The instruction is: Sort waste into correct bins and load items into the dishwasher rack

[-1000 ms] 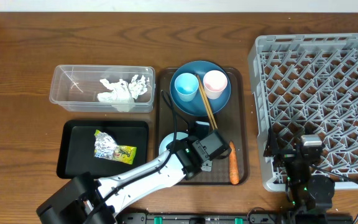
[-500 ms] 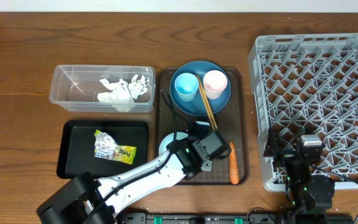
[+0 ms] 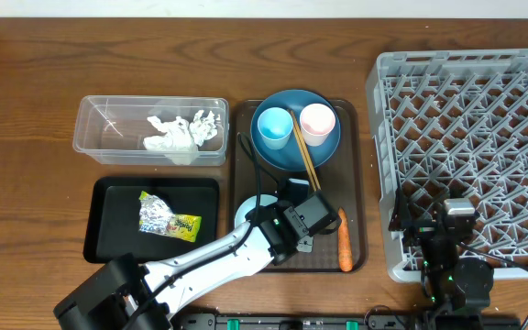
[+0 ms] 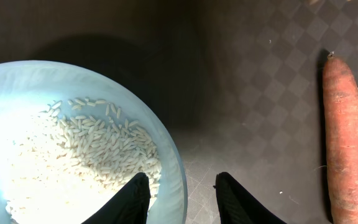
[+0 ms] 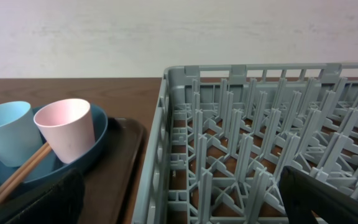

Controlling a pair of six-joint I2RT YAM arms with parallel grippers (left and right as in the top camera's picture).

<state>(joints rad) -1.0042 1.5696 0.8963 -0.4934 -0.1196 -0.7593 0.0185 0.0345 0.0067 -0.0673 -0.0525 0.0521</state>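
Overhead, we see the paper and foil part of the sorting done: the crumpled napkins [image 3: 183,131] lie in the clear tub [image 3: 99,128] toward the left side of the surface [image 3: 26,92], and the foil wrapper [image 3: 168,218] lies in the black tray [image 3: 117,229] just nearer the front edge. The loading has not begun, as far as we can judge. The dishwasher rack [image 3: 466,119] at the right edge shows nothing in it, and every dish sits on the brown serving tray [image 3: 356,183] in the middle. On that tray's far half the dark-blue plate [image 3: 278,156] carries the light-blue cup [image 3: 274,128], the pink cup [image 3: 317,122] and the chopsticks [image 3: 303,147] laid across it. On its near half the bowl [image 4: 23,87] holds a heap of rice [image 4: 104,149], with a carrot [image 4: 347,143] lying apart to its right. The left gripper [image 4: 180,186] is partly open and straddles the bowl's rim, one finger over the rice and one outside, with a gap showing on each side, so we read it as not clamped. The right gripper [image 5: 185,193] stands wide open and holds nothing, at the rack's near wall. What is left, in our view, is to empty the rice, deal with the carrot, and move all five items into the rack.
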